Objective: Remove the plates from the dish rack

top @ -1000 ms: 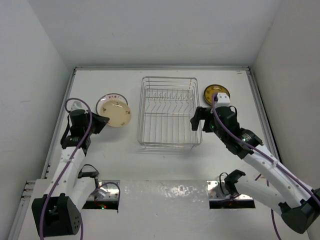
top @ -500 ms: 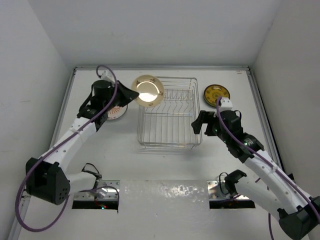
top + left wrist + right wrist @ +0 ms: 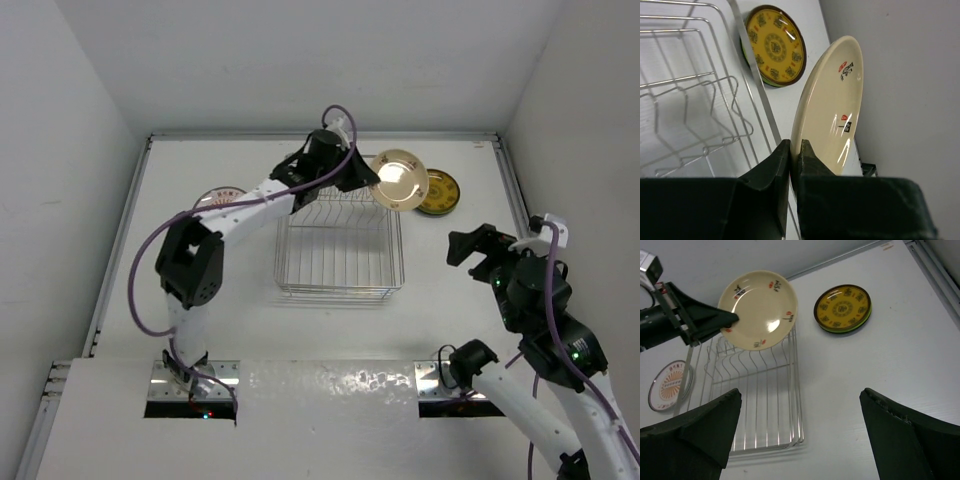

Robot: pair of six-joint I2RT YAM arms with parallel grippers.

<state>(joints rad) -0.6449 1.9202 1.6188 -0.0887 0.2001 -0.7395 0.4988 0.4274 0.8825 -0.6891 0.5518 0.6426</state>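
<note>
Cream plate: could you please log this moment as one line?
left gripper: shut on cream plate, near far-right corner of dish rack | right gripper: open, empty | dish rack: no plates

Cream plate [image 3: 760, 307] flecked red and black; yellow plate [image 3: 842, 306], dark-rimmed; sunburst plate [image 3: 670, 385], white and orange-red; silver dish rack [image 3: 762, 395].

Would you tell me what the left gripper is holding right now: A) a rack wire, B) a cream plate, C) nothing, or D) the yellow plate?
B: the left gripper is shut on the rim of the cream plate, while the yellow plate lies untouched beyond it.
</note>
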